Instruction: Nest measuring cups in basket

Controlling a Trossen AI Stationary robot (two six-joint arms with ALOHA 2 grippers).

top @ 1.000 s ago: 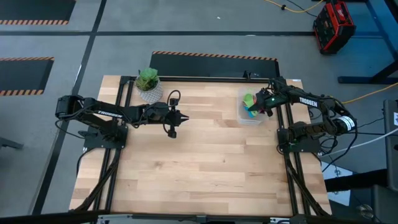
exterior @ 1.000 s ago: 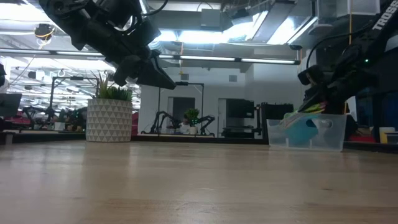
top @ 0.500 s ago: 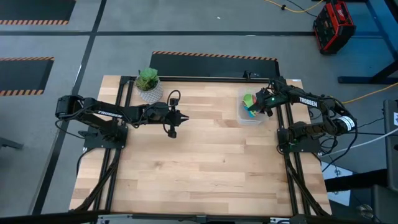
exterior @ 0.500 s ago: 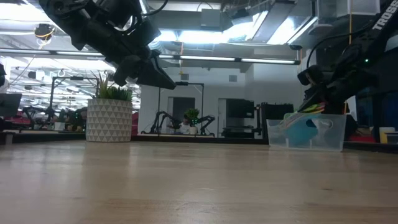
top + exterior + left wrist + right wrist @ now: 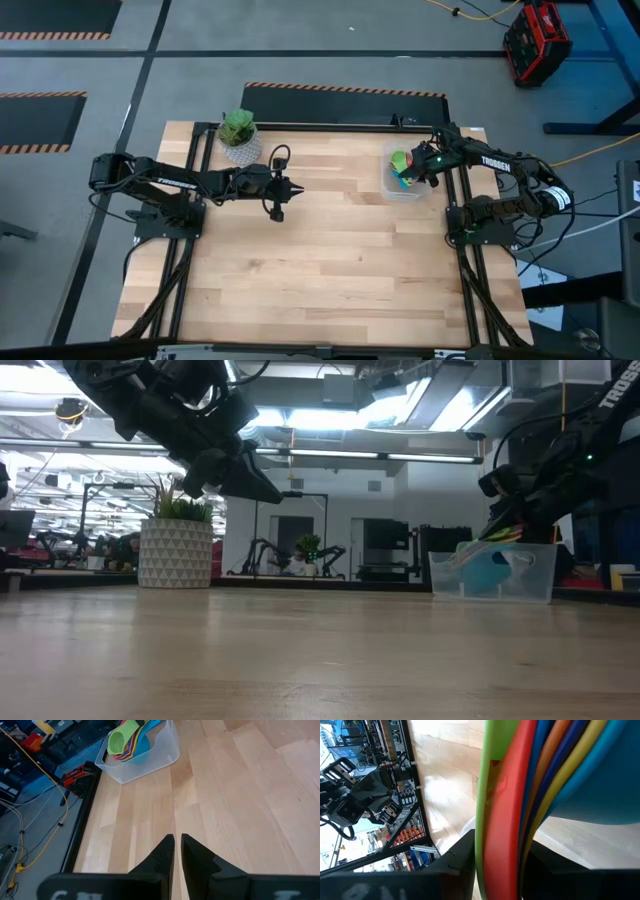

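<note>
The nested measuring cups point(image 5: 401, 168) sit as one stack inside the clear plastic basket point(image 5: 404, 188), which stands on the wooden table point(image 5: 320, 260) toward 2 o'clock from the table's middle, close to the right edge. Seen from the left wrist, the stack leans over the basket's rim, with a green cup point(image 5: 121, 739) on top and red, yellow, orange and blue cups beneath it.

The right gripper point(image 5: 417, 172) reaches into the basket from its 3 o'clock side. Its wrist camera shows the flat handles point(image 5: 520, 795) of the stack, green, red, blue, orange and yellow, running between the two dark fingers point(image 5: 462, 855), which are clamped on them. From table height the handles stick up out of the basket point(image 5: 493, 573) toward the gripper point(image 5: 503, 520), and a large blue cup point(image 5: 490, 572) lies low inside the tub.

The left gripper point(image 5: 297, 188) hangs above bare wood at about 10 o'clock from the table's middle, well apart from the basket, its fingers point(image 5: 192, 857) drawn together with only a sliver between the tips and nothing in them. A potted plant point(image 5: 239, 133) in a white patterned pot stands at 11 o'clock, near the far edge.
</note>
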